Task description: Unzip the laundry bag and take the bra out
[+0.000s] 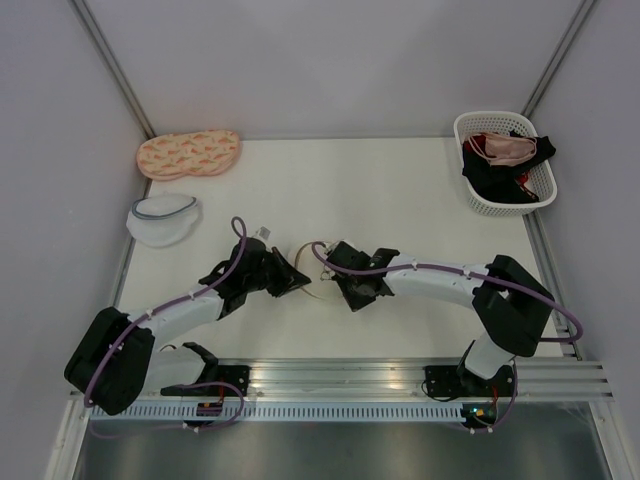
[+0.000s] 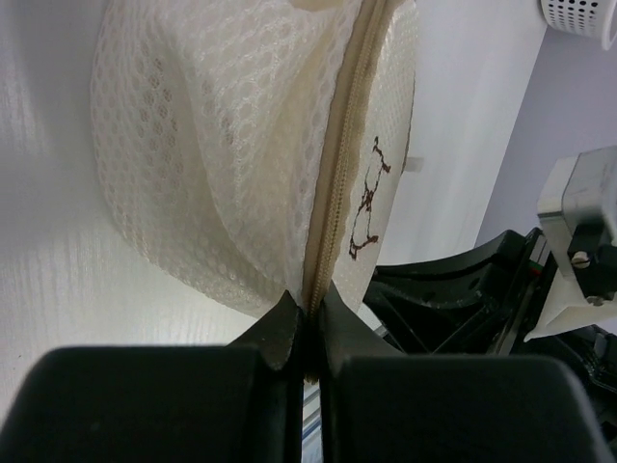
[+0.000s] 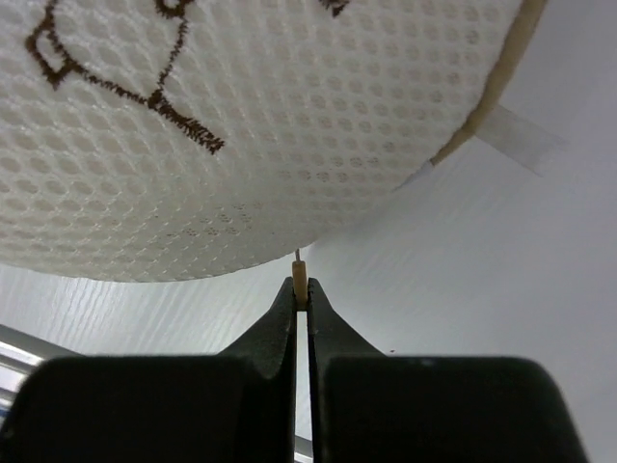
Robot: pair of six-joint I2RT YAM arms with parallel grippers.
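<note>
Between the two grippers: laundry bag (image 1: 318, 291), near the middle of the table (image 1: 400, 190), standing on its edge, domed side to the left and flat face to the right.
Zip: runs along the cream rim (image 2: 337, 164); the stretch in the left wrist view looks closed.
Bra symbol (image 2: 366, 203): dark outline on the flat mesh face, filling the top of the right wrist view.
Left gripper (image 2: 307, 313): jaws pinched together on the bag's zip rim at its lower edge.
Right gripper (image 3: 301, 297): jaws tight on a small cream tab (image 3: 301, 282) just under the bag's rim; whether it is the zip pull I cannot tell.
Far left: peach pouch (image 1: 188, 154) by the back wall, white mesh pouch (image 1: 162, 220) nearer, both well apart from the bag.
Far right: white basket (image 1: 470, 125) holding a pink garment (image 1: 505, 150) and a black garment (image 1: 490, 180).
</note>
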